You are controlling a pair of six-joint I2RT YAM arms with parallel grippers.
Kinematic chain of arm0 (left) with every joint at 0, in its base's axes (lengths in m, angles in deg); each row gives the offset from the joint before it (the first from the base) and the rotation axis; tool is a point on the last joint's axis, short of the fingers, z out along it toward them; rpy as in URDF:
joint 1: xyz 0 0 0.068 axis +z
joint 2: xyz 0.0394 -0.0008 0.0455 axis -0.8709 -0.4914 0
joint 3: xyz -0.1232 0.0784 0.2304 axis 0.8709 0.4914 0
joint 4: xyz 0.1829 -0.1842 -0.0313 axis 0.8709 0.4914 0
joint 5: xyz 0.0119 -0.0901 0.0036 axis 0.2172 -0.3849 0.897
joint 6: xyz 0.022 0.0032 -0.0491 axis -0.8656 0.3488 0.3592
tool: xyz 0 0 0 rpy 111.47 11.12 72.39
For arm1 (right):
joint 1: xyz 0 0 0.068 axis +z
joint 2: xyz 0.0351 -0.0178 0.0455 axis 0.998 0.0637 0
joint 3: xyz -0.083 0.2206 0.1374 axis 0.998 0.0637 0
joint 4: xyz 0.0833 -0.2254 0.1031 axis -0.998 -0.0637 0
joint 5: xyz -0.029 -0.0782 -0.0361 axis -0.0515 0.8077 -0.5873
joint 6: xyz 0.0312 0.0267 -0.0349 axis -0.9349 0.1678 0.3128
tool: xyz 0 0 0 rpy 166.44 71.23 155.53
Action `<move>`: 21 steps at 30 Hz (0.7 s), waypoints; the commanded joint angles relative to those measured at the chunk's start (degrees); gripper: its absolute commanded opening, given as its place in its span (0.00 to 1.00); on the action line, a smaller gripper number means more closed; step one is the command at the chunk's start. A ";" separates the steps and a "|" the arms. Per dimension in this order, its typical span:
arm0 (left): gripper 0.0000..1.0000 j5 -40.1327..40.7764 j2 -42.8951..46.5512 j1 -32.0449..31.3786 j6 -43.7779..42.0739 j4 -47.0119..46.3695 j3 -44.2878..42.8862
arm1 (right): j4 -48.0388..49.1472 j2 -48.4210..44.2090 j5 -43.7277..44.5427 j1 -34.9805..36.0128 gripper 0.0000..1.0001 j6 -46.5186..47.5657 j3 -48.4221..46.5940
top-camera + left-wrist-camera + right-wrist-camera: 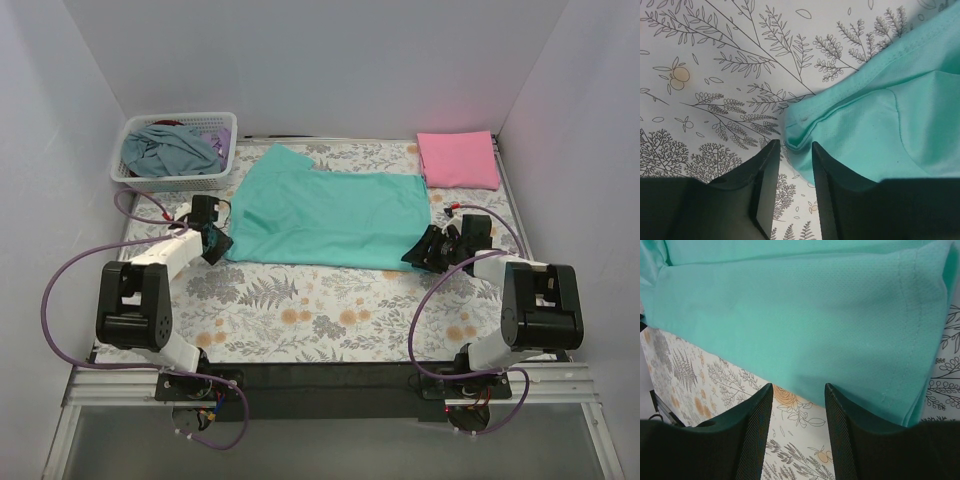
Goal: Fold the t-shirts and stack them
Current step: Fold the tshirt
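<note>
A teal-green t-shirt (330,215) lies spread flat across the middle of the flowered table. A pink t-shirt (458,158) lies folded at the back right corner. My left gripper (215,243) is low at the teal shirt's near left corner. In the left wrist view its jaws (795,145) stand apart, with the shirt's hemmed corner (800,132) right at the tips and not pinched. My right gripper (420,252) sits at the shirt's near right edge. It is open (798,386), with the teal cloth (790,315) just beyond its tips and only tablecloth between the fingers.
A white lattice basket (172,181) stands at the back left, holding grey-blue and purple clothes. White walls close in the table on three sides. Purple cables loop from both arms near the table's side edges.
</note>
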 commanded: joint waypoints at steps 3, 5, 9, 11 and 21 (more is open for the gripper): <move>0.21 1.93 -1.51 0.60 0.37 -0.36 0.41 | 1.77 0.84 0.71 -0.79 0.52 1.07 1.30; 0.04 1.58 -1.51 1.47 0.46 -0.10 0.84 | 1.68 0.84 0.89 -1.58 0.52 0.90 2.09; 0.00 0.09 -1.07 4.02 0.72 0.69 2.16 | 1.42 1.19 0.72 -3.86 0.52 -0.68 3.84; 0.00 -0.79 -0.20 5.08 1.07 0.87 3.56 | 0.81 1.19 0.89 -5.27 0.53 -1.65 4.72; 0.00 -5.37 13.13 7.54 6.34 6.92 15.50 | -12.27 -7.13 6.06 -8.96 0.53 -0.78 10.35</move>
